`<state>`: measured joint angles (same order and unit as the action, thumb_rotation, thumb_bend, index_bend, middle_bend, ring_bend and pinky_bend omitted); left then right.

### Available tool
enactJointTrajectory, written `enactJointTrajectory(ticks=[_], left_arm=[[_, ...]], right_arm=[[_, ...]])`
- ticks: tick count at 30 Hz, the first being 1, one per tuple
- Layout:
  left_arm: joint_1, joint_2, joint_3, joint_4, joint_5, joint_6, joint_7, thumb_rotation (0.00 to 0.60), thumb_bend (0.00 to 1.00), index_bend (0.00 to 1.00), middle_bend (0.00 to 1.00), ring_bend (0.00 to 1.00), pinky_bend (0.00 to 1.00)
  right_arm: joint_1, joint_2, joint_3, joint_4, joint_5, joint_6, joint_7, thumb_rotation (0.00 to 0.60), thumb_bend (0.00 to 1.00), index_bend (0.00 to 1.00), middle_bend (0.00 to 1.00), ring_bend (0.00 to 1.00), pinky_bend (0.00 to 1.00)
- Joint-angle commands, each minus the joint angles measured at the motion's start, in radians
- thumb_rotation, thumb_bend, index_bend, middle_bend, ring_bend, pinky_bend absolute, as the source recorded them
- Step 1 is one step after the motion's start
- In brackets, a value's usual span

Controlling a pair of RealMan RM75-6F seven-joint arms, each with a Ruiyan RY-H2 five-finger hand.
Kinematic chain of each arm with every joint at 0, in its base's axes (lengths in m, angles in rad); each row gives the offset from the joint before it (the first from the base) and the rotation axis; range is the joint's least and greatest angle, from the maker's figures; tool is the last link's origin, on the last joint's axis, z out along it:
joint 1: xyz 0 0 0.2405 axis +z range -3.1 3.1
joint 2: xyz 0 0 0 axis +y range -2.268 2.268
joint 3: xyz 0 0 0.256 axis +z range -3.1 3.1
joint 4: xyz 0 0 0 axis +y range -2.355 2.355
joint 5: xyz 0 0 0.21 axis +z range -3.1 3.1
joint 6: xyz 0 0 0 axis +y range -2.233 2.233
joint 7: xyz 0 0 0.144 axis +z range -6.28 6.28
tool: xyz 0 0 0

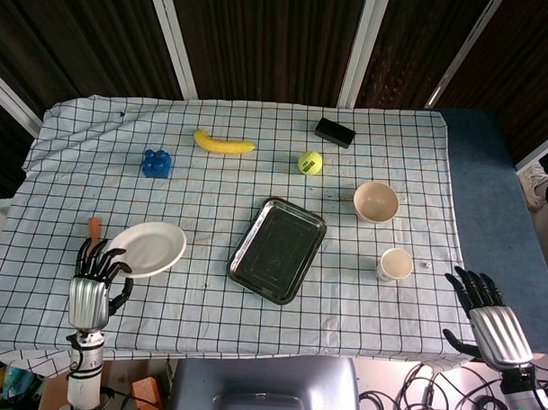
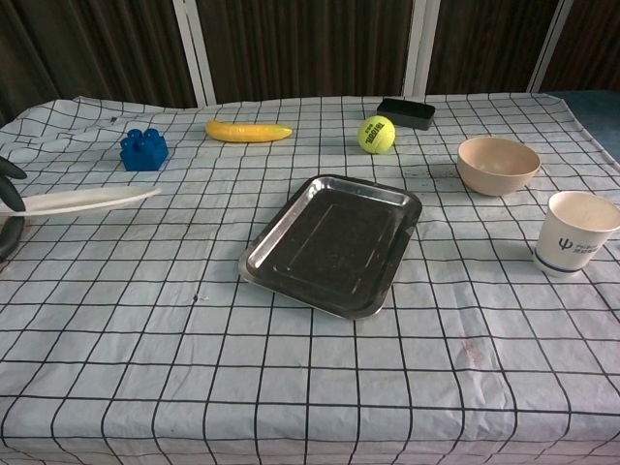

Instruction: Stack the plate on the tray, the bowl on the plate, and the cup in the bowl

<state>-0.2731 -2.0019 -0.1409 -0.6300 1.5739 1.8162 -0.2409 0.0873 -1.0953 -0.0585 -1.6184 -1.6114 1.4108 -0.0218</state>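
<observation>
Head view: the left hand (image 1: pixel 93 275) sits at the table's front-left corner, its fingers curled over the near rim of the white plate (image 1: pixel 149 249), which it holds clear of the cloth. The tray (image 1: pixel 278 249) lies mid-table, empty, well apart from the plate. The bowl (image 1: pixel 376 201) stands toward the right edge, with the cup (image 1: pixel 395 264) nearer the front edge, just below it. The right hand (image 1: pixel 489 311) hangs off the table's front-right corner, fingers spread, holding nothing. A wooden stick (image 1: pixel 93 225) by the left edge is partly hidden behind the left hand.

Chest view: the plate (image 2: pixel 82 200) shows nearly edge-on at the left edge, lifted and about level; only dark fingertips (image 2: pixel 10 189) on its rim are in frame, so how firm the hold is cannot be told. The tray (image 2: pixel 334 242), bowl (image 2: pixel 498 164) and cup (image 2: pixel 574 232) all sit untouched on the table.

The plate looks thin, stiff and light, probably smooth and a little slippery. Held at one rim it will likely want to droop at the far side, so a pinch with fingers above and thumb beneath seems the right hold. The bowl should take a grip over its rim. The cup looks like paper, and its wall would dent under a hard squeeze.
</observation>
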Motion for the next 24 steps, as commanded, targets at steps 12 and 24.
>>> enactJointTrajectory(ticks=[12,24], left_arm=[[-0.231,0.054,-0.074,-0.348,0.061,-0.103,0.199,0.6,0.45,0.72,0.37,0.18,0.1],[-0.382,-0.087,-0.123,-0.316,-0.019,-0.328,0.116,0.6,0.49,0.72,0.39,0.19,0.08]], right_arm=[[-0.016,0.017,0.011,0.0,-0.017,0.052,0.055,0.6,0.17,0.0,0.0,0.0,0.0],[-0.023,0.043,0.032,0.0,0.011,0.068,0.106,0.6,0.17,0.0,0.0,0.0,0.0]])
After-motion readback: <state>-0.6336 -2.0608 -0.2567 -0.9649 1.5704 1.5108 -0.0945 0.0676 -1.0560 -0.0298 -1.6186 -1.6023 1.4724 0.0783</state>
